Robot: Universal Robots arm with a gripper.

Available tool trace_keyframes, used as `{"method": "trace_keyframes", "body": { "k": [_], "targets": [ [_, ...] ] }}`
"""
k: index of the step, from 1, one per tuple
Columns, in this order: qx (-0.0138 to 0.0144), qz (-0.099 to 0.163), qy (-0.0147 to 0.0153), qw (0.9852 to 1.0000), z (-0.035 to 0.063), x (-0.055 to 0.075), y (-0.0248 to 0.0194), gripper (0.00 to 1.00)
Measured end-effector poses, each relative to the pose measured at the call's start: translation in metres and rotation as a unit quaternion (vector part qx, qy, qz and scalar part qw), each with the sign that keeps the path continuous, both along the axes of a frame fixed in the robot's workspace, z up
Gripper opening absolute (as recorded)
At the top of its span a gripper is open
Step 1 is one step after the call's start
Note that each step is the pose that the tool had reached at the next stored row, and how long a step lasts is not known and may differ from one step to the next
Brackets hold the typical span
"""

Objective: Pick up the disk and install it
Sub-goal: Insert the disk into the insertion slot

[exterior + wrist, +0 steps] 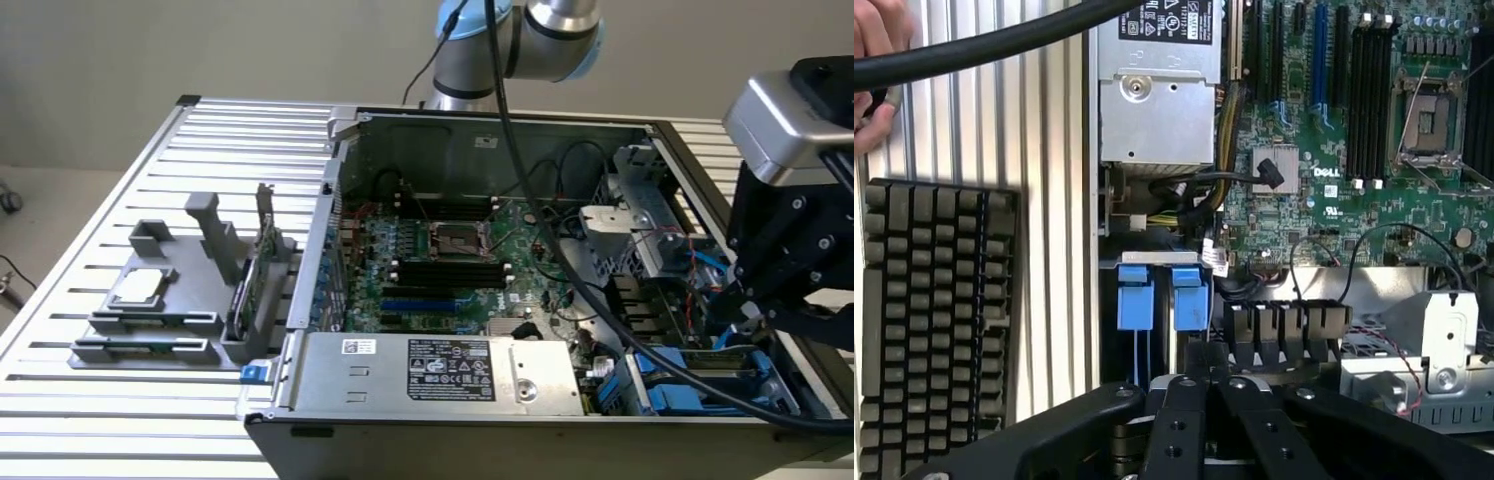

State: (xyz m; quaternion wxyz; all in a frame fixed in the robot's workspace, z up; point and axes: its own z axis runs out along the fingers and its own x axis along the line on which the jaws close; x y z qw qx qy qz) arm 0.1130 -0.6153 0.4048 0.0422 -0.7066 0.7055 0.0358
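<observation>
Gripper (1204, 380): fingers drawn fully together, tips meeting, standing over the drive bay at the corner of the open computer case (481, 125), on the exterior view's right. Whether anything is pinched between them cannot be determined.

Disk (1190, 300): seated on edge in the bay, with the blue carrier end facing the wrist camera, just beside the fingertips. A second blue carrier (1136, 300) stands alongside it. The power supply (1154, 100) adjoins the bay.

Outside the case, a keyboard (934, 330) lies on the slatted table (80, 440). A hand (876, 40) is at a black cable (1004, 40).
</observation>
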Motion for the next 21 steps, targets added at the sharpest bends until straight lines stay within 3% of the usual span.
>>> {"method": "trace_keyframes", "body": {
  "k": [21],
  "targets": [
    [-0.0001,0.004,-0.0001,1.0000,-0.0380,0.019,0.0010,0.11]
  ]
}}
